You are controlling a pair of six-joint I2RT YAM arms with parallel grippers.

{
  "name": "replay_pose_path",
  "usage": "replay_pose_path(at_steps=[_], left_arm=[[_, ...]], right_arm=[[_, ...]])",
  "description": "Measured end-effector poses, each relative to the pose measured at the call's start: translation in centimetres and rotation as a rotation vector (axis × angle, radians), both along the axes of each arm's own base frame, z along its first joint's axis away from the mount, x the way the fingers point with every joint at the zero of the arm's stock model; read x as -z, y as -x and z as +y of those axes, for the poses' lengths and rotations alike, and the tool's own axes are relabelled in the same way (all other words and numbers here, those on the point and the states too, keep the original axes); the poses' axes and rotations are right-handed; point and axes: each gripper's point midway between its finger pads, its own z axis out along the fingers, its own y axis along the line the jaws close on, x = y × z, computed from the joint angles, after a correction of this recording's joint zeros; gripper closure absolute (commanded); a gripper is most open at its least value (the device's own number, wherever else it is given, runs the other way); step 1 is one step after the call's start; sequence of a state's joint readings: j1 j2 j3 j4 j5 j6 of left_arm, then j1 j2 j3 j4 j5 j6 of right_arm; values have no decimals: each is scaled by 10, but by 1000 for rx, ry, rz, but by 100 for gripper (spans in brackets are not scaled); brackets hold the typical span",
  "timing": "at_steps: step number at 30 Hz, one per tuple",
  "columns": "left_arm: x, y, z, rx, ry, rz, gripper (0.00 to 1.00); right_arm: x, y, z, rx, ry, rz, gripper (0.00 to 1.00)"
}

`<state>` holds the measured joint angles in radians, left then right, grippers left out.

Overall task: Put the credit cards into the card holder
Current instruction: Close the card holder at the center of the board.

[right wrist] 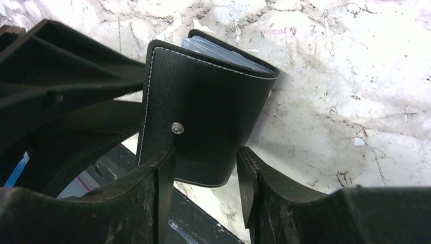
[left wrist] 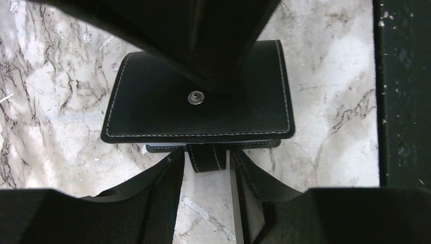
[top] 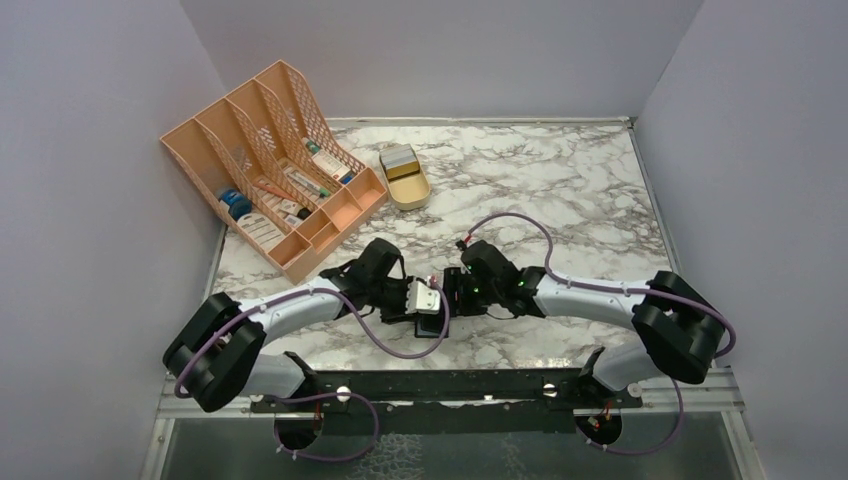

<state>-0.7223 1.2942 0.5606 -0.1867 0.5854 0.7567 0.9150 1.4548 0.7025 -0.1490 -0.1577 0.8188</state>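
Black pebbled-leather card holder (right wrist: 203, 107), white-stitched, steel snap stud, sits closed at marble table (top: 560, 180) 6 o'clock; right gripper (right wrist: 206, 175) fingers straddle its edge, left gripper (left wrist: 206, 162) brackets its strap, grip unconfirmed on both.

From overhead, the card holder (top: 432, 322) is nearly swallowed between the two gripper heads; only a dark sliver and a pale patch beside it show, too small to tell whether that patch is a card. In the left wrist view the right gripper (left wrist: 203, 46) covers the holder's (left wrist: 198, 109) upper middle, and the strap (left wrist: 206, 158) shows between the left gripper's fingertips (left wrist: 162, 188). In the right wrist view the holder's (right wrist: 203, 101) bottom edge drops behind the right fingers (right wrist: 165, 193); its clear sleeves (right wrist: 223, 53) peek out, contents unreadable. The labels in the peach file organiser (top: 275, 165) are too small to read. The tin's (top: 405, 176) contents are probably cards, but that is uncertain.
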Motion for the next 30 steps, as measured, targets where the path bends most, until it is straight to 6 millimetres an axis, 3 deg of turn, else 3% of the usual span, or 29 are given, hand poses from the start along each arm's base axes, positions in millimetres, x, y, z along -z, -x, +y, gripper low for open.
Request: replay_pose_path(at_steps=[8, 12, 15, 20, 25, 30], left_arm=[[11, -6, -3, -6, -22, 11, 65], [13, -7, -3, -6, -28, 12, 90], [13, -8, -3, 0, -29, 2, 100], [4, -13, -4, -3, -15, -35, 100], [-27, -17, -9, -3, 77, -133, 100], [-38, -13, -8, 0, 128, -173, 100]], right_arm=[[-4, 4, -5, 13, -18, -4, 52], [-6, 3, -4, 14, -26, -11, 52], [-8, 2, -3, 15, -31, -15, 52], [-9, 1, -3, 24, -34, -18, 53], [-10, -1, -9, 60, -42, -37, 53], [-10, -5, -9, 79, -49, -50, 53]])
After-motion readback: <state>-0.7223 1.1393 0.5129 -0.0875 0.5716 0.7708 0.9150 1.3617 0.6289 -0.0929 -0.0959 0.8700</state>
